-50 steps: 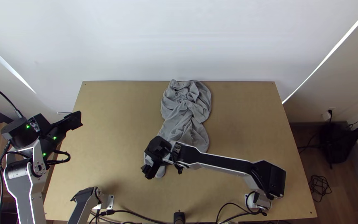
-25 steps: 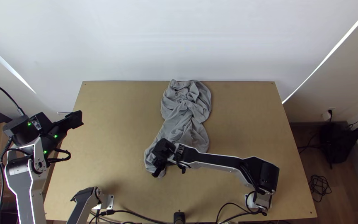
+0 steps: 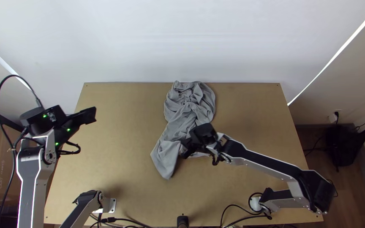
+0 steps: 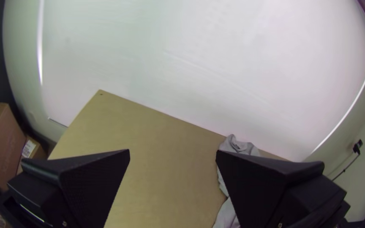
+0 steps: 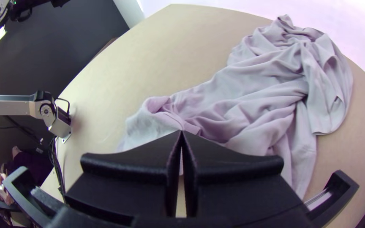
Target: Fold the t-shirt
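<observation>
One grey t-shirt [image 3: 185, 107] lies bunched lengthwise on one wooden counter [image 3: 121, 118] in the top view, and two grippers show with it. The right gripper [image 3: 184, 153] is at the near part of the cloth. Most of the t-shirt stretches beyond its jaws towards the counter's far edge, while one tapering corner sticks out on their near, left side. The left gripper [image 3: 93, 115] hangs by the counter's left side, its jaws well apart from the cloth.

One pair of jaws frames the left wrist view: the left gripper [image 4: 172, 154] has them wide apart, with bare counter seen between. The t-shirt is farther off, partly hidden behind one of the two fingers. At least two cardboard boxes [image 4: 3, 139] stand past the other finger, off the counter.

One pair again in the right wrist view: the right gripper [image 5: 181, 132] has its jaws together, clamped on an edge of the t-shirt. A single raised fold runs up to their tips, and the wrinkled bulk spreads out beyond them.
</observation>
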